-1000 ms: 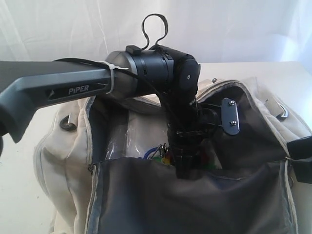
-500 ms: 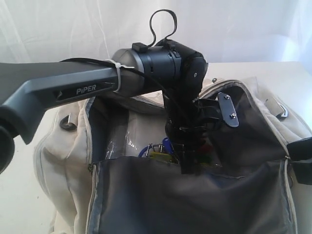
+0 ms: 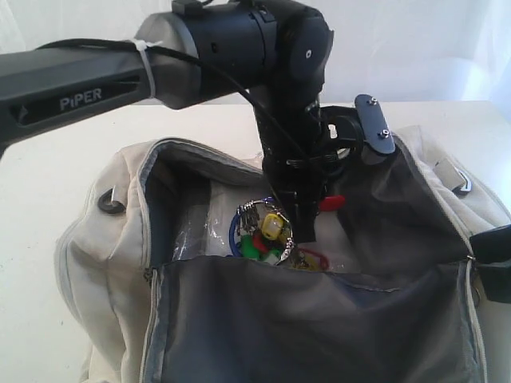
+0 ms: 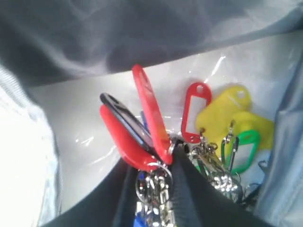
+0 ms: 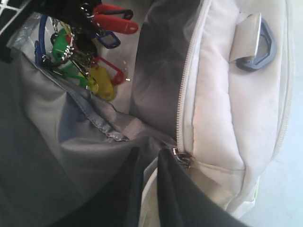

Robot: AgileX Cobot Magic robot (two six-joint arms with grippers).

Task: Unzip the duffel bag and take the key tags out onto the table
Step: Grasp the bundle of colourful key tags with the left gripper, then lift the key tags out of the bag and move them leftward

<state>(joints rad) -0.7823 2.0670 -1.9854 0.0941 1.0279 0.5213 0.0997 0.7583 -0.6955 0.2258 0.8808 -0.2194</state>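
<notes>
Honestly, my left fingers [image 4: 180,165] are clamped on the rings of the key tags [image 3: 271,231], hanging inside the open duffel bag [image 3: 96,263]; a dangling tag could snag the lining [image 3: 319,327] and drag the bunch loose.

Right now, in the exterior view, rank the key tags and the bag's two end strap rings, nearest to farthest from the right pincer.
1. Right-end strap ring, at the duffel bag end beside the right pincer.
2. The key tags, mid-bag, gripped by the left pincer.
3. Left-end strap ring, far end.
</notes>
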